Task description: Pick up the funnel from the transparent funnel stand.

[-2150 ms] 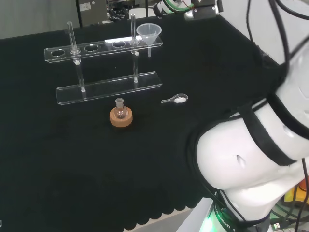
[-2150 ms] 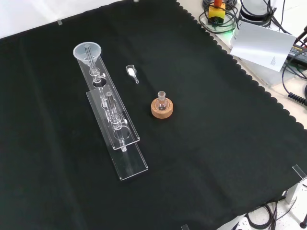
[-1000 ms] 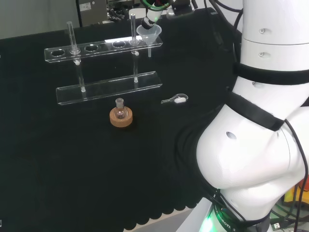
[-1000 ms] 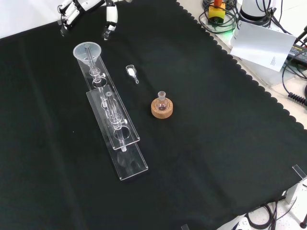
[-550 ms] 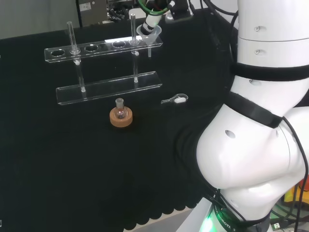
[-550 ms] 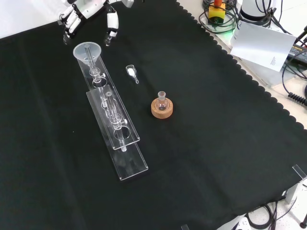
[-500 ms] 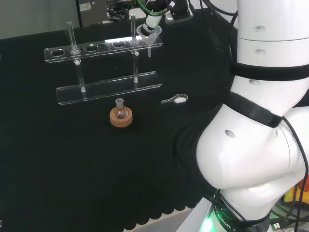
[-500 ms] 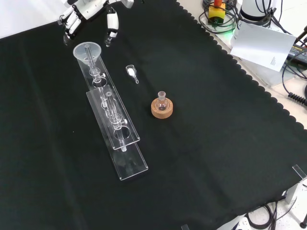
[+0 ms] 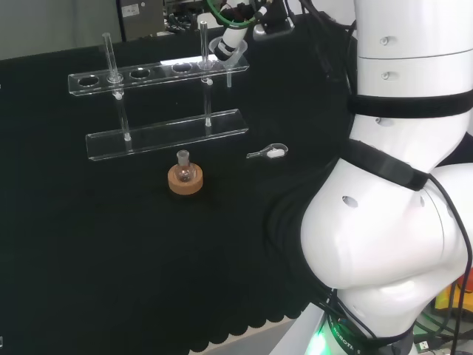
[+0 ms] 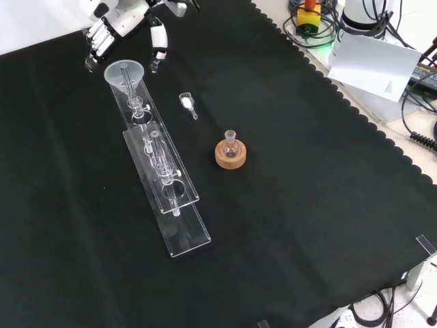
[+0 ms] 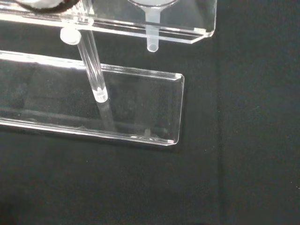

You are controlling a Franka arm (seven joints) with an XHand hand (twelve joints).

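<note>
Sitting in the end hole of the transparent funnel stand [image 10: 161,179], the funnel [image 10: 124,74] has its stem hanging down through the upper shelf, as the wrist view shows from close by. The hand [image 10: 117,20] hovers just above and behind the funnel's rim in the front view, fingers on one side and thumb on the other, spread and relaxed, gripping nothing. No contact with the funnel is visible, so the pickup itself looks not yet begun: the closing of the fingers round the cone and the lift out of the hole are left to do. Near the stand lie a small spoon-like scoop [image 10: 187,102] and a little flask [image 10: 231,144] on a cork ring [image 10: 231,156].
</note>
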